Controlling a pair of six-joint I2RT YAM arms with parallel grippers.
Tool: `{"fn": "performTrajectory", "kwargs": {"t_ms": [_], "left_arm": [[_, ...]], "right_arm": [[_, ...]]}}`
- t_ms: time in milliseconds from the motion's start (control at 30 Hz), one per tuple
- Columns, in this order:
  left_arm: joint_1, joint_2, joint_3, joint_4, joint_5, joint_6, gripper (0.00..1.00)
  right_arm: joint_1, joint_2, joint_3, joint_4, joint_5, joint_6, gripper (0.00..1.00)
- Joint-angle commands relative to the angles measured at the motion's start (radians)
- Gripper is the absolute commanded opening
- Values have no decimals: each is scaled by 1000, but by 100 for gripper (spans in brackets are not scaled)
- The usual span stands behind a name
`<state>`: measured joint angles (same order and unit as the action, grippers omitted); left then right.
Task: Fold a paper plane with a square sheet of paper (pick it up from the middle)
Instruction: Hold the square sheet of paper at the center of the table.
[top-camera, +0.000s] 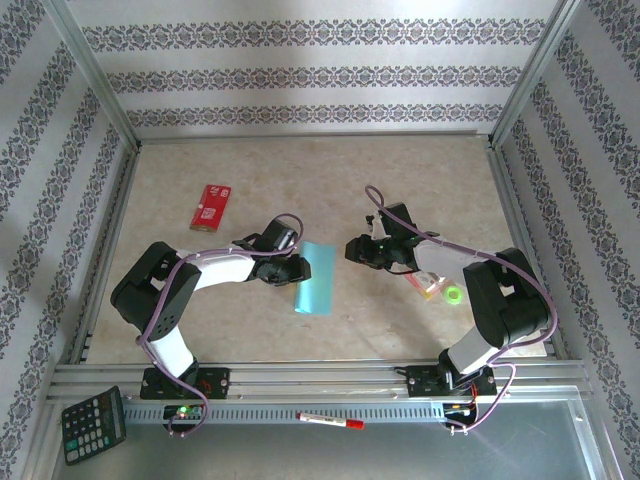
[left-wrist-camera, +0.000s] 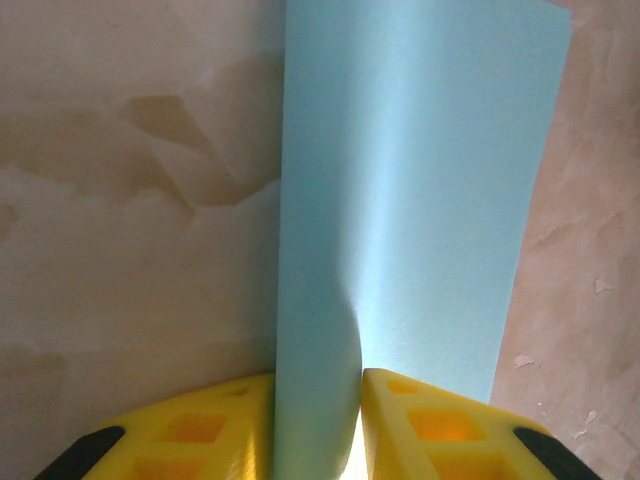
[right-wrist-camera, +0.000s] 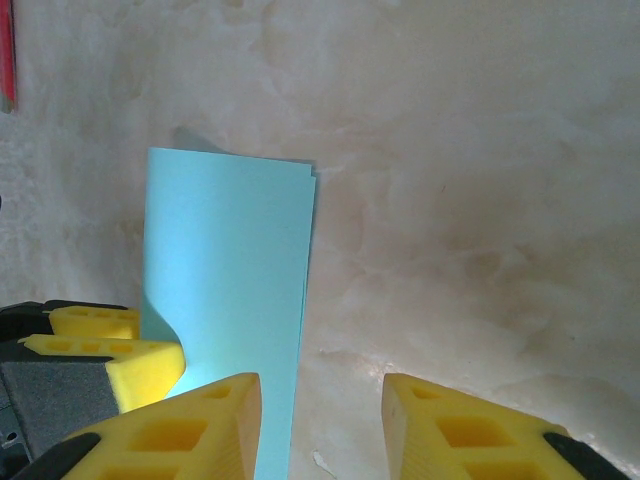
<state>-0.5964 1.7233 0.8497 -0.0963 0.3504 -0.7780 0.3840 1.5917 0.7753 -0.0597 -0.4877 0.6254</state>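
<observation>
Top external: paper (top-camera: 313, 278), long axis near-far.

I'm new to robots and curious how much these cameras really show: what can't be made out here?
Top view: print on the red packet is too small to read.
Top view: the right arm covers part of the small pink-and-yellow packet.
Left wrist view: the bottom edge cuts off the blue paper where the left fingers pinch it.
Right wrist view: the left edge cuts the red packet to a sliver.
</observation>
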Motion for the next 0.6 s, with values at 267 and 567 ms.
{"fn": "performTrajectory", "kwargs": {"t_ms": [267, 567], "left_arm": [[-19, 90, -46, -46, -53, -4, 29], [-19, 91, -39, -60, -54, 7, 29]], "right_arm": [[15, 1, -6, 1, -12, 3, 35], [16, 1, -5, 1, -14, 4, 35]]}}
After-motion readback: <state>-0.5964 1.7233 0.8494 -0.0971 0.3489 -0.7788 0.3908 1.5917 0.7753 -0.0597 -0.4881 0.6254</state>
